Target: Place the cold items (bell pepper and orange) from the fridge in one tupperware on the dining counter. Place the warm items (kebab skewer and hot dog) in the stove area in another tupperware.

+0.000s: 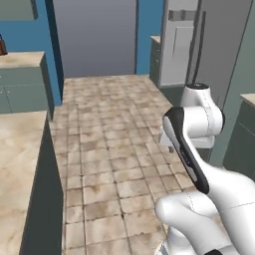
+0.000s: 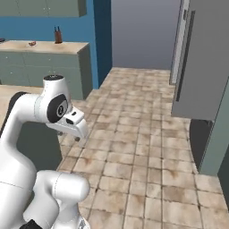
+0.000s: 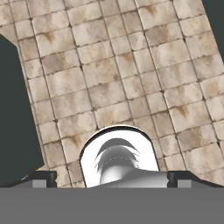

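Gripper [image 3: 112, 178] hangs folded over the tiled floor [image 3: 113, 70], its 2 jaws apart, holding nothing. None of the 4 foods or tupperware can be made out; the cold items are presumably inside the open fridge [image 2: 203, 58] ahead right. Best move, I judge: drive close, square to the fridge, keeping the elbow off the counter [image 1: 22, 164].

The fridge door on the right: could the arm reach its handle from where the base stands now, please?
Probably not yet. The gripper is open, folded in over floor tiles, and the fridge stands apart across open floor; nothing blocks the way.
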